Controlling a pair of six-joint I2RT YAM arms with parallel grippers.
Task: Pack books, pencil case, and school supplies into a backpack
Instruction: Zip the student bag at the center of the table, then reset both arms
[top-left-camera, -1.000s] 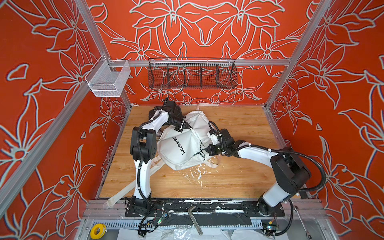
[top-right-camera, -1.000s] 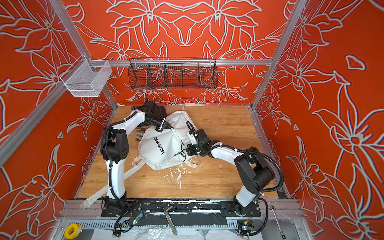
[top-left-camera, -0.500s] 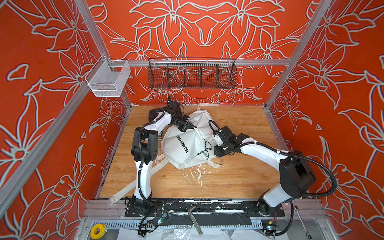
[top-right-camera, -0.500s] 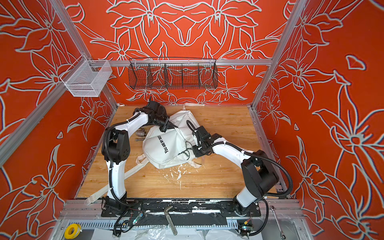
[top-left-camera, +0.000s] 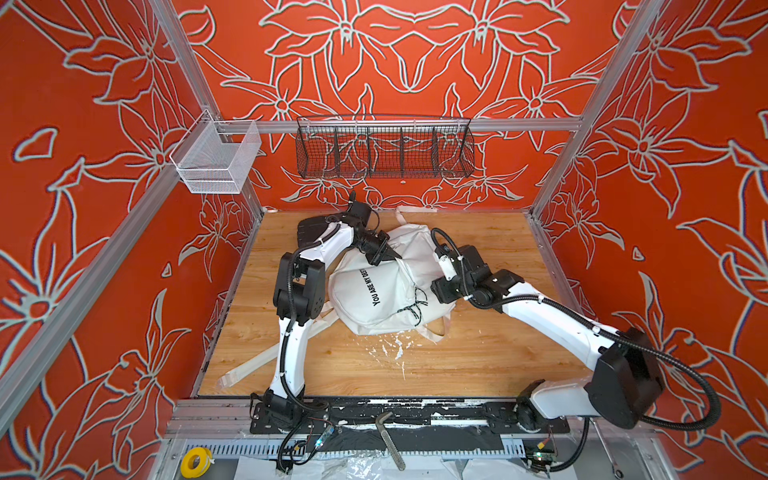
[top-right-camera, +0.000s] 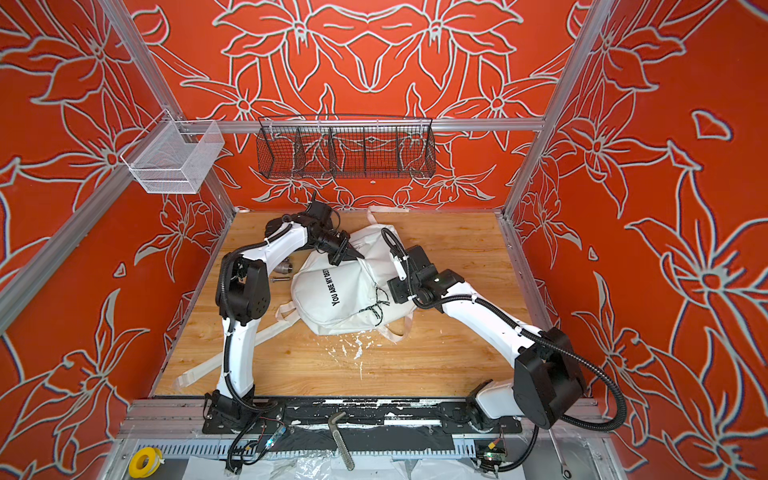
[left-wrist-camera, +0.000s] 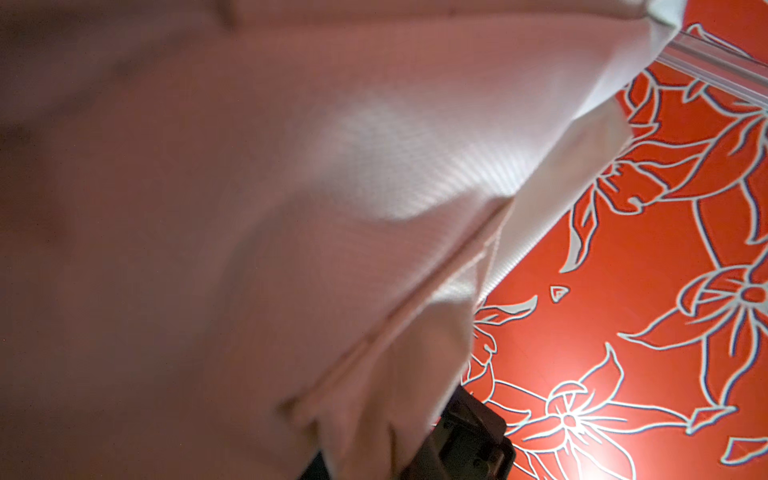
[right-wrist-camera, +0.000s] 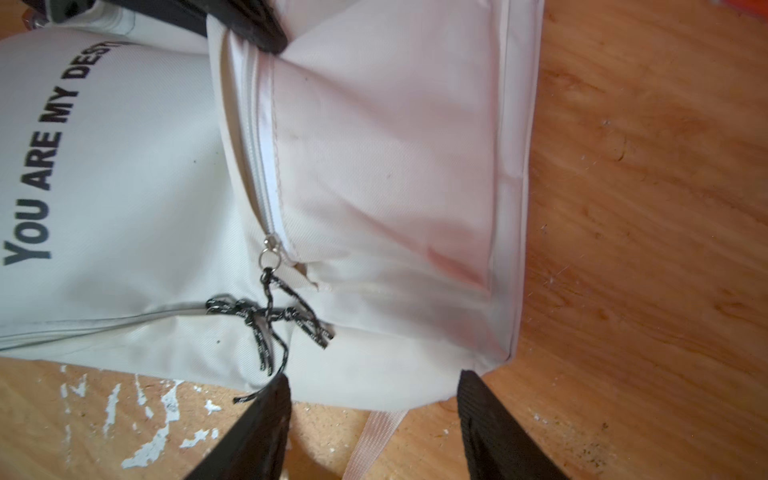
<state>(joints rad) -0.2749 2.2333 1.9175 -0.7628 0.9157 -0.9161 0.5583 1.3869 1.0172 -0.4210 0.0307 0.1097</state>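
Note:
The white backpack, printed "YOU ARE MY DESTINY", lies flat mid-table in both top views. My left gripper sits at its far top edge. In the left wrist view the backpack's fabric covers about the left two-thirds and a dark finger tip shows at the bottom. My right gripper stands open at the pack's near right corner, with only wood and a strap between its fingers. The black cord zip pulls hang free by the zip slider. Books, pencil case and school supplies are out of view.
A grey metal fitting and a bolt lie left of the pack by my left arm. A black case sits at the back left. White straps trail toward the front left. White flecks mark the wood. Two wire baskets hang on the walls.
My right gripper has opened and let go of the zip pull cord. My left gripper has slid rightward along the pack's top, and the pack has shifted slightly right.

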